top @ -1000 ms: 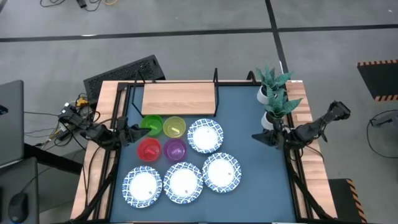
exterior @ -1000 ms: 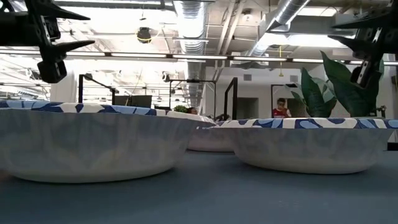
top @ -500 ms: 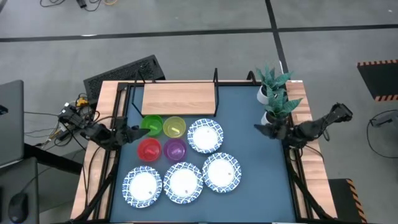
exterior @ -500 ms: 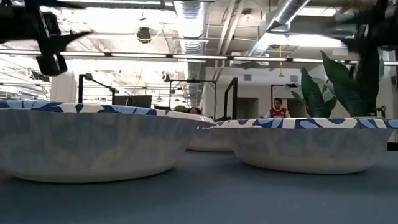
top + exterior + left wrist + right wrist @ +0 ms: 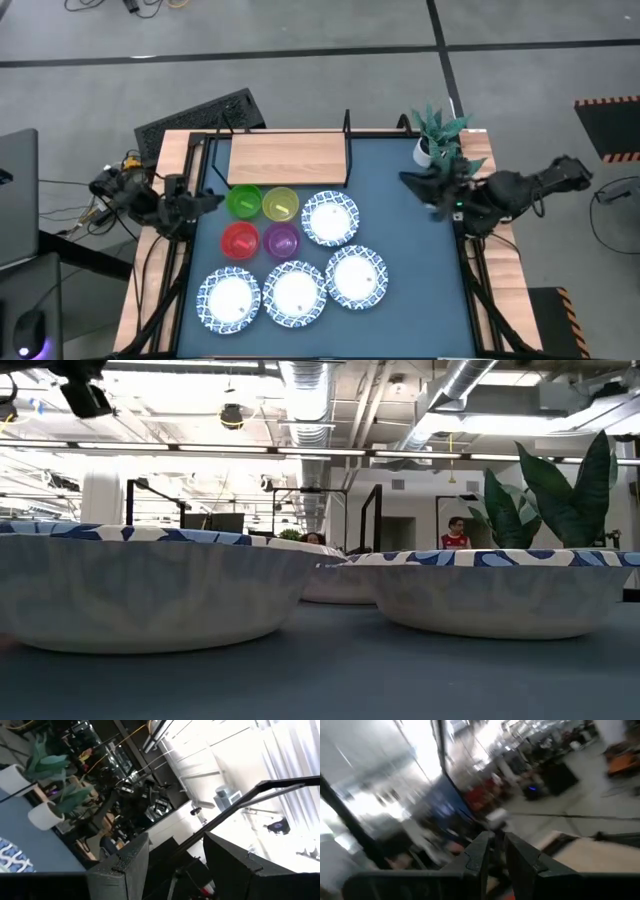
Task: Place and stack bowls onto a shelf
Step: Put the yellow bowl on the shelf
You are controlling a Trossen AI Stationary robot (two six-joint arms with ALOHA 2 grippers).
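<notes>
Resting on the blue table (image 5: 400, 220): eight bowls (image 5: 290, 255), none on the bare shelf (image 5: 288, 157) behind them. Left gripper (image 5: 210, 200) at table's left edge, fingers parted, empty; right gripper (image 5: 412, 181) near plant (image 5: 440, 130), fingers narrowly apart, empty.

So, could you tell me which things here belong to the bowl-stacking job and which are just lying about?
Belonging to the job:
- green bowl, yellow-green bowl, red bowl, purple bowl
- four white blue-rimmed bowls
- wooden shelf

Just lying about:
- two potted plants by the right arm
- laptop off the table
</notes>
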